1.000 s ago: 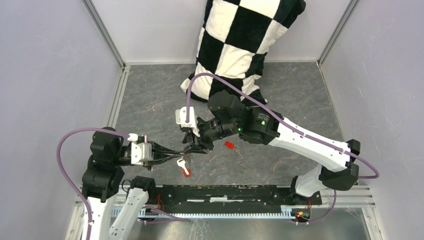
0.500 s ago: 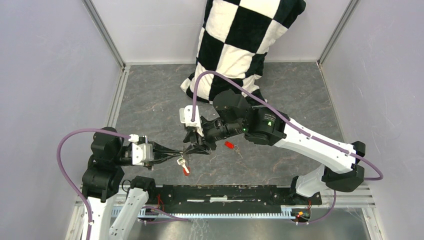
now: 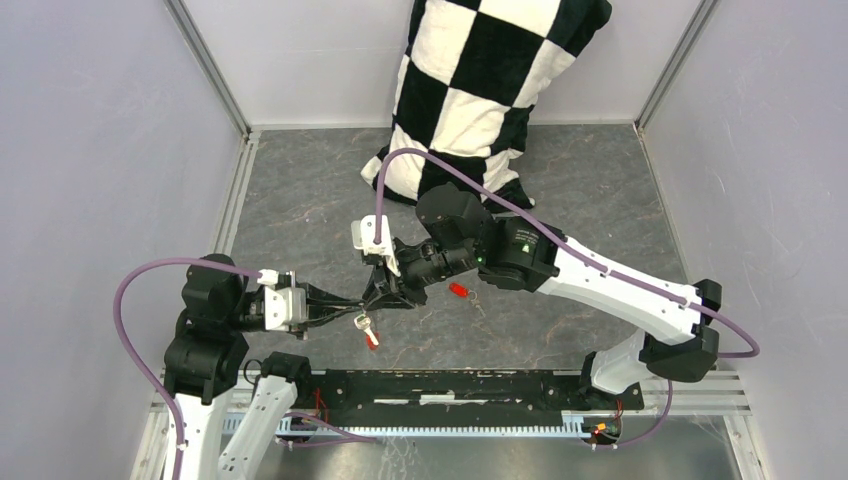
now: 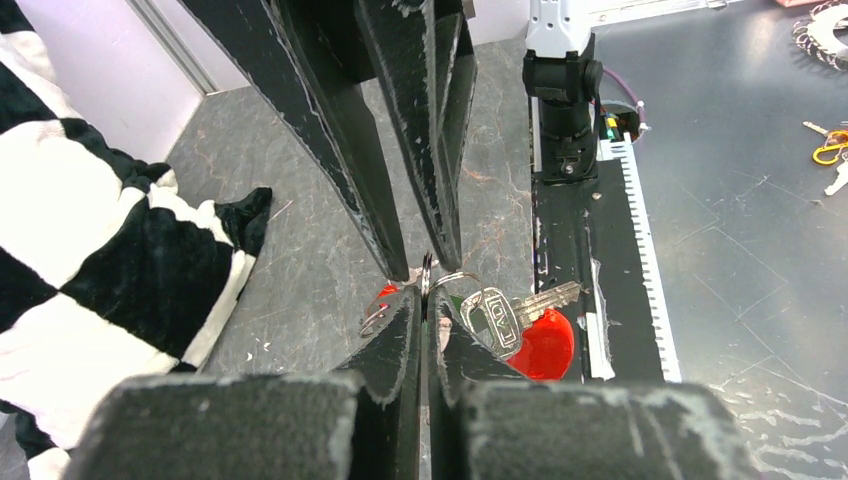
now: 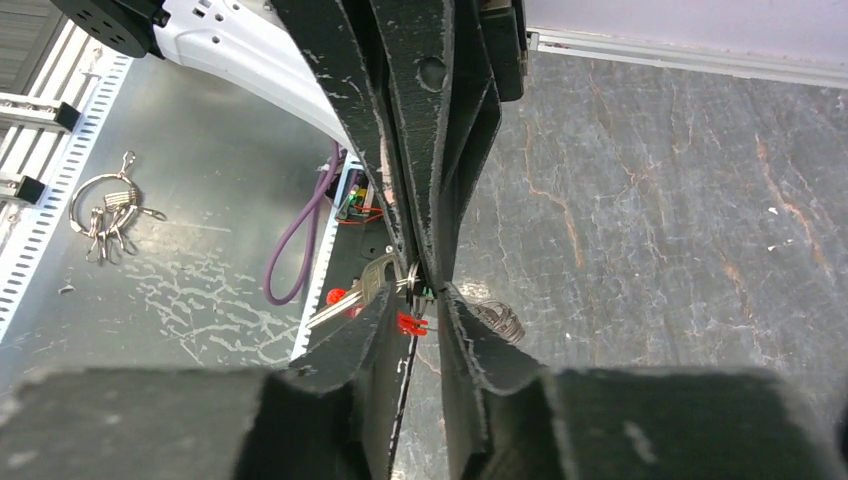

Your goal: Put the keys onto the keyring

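My left gripper (image 3: 352, 306) is shut edge-on on a thin wire ring of the keyring (image 4: 427, 272). Its red-and-grey fob (image 3: 371, 338) hangs below, and also shows in the left wrist view (image 4: 545, 345). My right gripper (image 3: 386, 294) meets the left one tip to tip. Its tips (image 5: 425, 290) are still slightly apart around the ring. The silver key at the ring shows plainly. The red-headed key (image 3: 459, 290) lies on the grey mat just right of the grippers, with a small wire ring beside it.
A black-and-white checkered pillow (image 3: 480, 90) lies at the back. A black rail (image 3: 450, 385) runs along the front edge. A spare bunch of keys (image 5: 105, 210) lies on the metal surface beyond it. Grey walls close in left and right.
The right arm shifted slightly right, then back left. Both grippers stayed together at the ring, and the fob barely moved.
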Robot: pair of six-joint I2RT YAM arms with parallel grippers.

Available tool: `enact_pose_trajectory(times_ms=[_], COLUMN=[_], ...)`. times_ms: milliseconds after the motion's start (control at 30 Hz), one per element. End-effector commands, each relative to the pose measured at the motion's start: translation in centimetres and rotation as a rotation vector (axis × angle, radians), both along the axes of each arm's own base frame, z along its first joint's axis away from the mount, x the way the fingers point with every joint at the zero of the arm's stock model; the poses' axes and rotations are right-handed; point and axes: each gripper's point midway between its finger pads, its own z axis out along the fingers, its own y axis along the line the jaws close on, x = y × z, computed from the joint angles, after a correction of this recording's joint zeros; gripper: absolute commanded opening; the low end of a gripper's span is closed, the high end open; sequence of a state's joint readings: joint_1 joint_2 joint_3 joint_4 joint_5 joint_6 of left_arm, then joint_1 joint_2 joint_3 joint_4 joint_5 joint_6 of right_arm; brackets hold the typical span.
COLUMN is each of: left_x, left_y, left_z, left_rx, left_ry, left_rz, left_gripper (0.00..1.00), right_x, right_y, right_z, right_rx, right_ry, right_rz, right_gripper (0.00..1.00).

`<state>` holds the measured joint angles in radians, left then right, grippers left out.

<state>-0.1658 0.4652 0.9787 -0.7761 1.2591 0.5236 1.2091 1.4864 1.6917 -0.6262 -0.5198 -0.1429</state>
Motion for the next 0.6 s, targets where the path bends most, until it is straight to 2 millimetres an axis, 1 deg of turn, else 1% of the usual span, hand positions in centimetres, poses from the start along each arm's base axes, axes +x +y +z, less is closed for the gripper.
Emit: enact_pose_trajectory(times_ms=[0,67,167,200,233,267,300,333,367,400,433,500,567], left_x=[-0.1,-0.3,-0.6,-0.7,-0.7,-0.8,-0.8,-0.8,-0.8,-0.7,-0.6,-0.5,-0.8], left_y=[-0.2,-0.2,-0.3,-0.3,-0.3,-0.3,-0.3,-0.3,-0.3,-0.3,-0.3,-0.3,-0.3], left_z=[0.4,0.4,0.6,0.7,0.8,0.9,1.0,1.0,1.1,1.0,0.9,0.7,0.6], left_rx=[-0.003,-0.006,-0.010,-0.011,-0.012,-0.013,-0.014,-0.016,-0.019,-0.019,-0.018,-0.017,-0.021], left_ry=[-0.043,-0.046,-0.051,-0.055,-0.059,-0.063,-0.063,-0.060,-0.056,-0.049,-0.042,-0.025,-0.008], left_rz=[-0.034,-0.047,-0.063,-0.066,-0.068,-0.070,-0.072,-0.072,-0.069,-0.062,-0.054,-0.045,-0.050], left_gripper=[0.02,0.02,0.02,0.02,0.02,0.02,0.02,0.04,0.12,0.24,0.34,0.47,0.57], right_x=[0.1,0.2,0.5,0.5,0.4,0.4,0.4,0.5,0.4,-0.1,-0.1,-0.5,-0.8], right_y=[1.2,1.4,1.5,1.5,1.5,1.5,1.4,1.4,1.3,0.8,0.5,-0.6,-1.6], right_z=[1.0,0.9,0.4,0.2,0.1,0.0,0.2,0.5,1.2,3.0,3.3,5.0,6.6], right_rx=[0.049,0.054,0.040,0.036,0.033,0.036,0.048,0.067,0.112,0.197,0.246,0.376,0.489], right_ry=[0.013,0.019,0.020,0.023,0.024,0.024,0.020,0.016,0.009,0.003,0.010,0.021,0.034], right_rz=[-0.008,-0.014,-0.030,-0.027,-0.025,-0.023,-0.025,-0.034,-0.032,-0.024,-0.029,-0.030,-0.023], right_gripper=[0.22,0.14,0.06,0.02,0.00,0.00,0.00,0.00,0.00,0.00,0.00,0.00,0.00])
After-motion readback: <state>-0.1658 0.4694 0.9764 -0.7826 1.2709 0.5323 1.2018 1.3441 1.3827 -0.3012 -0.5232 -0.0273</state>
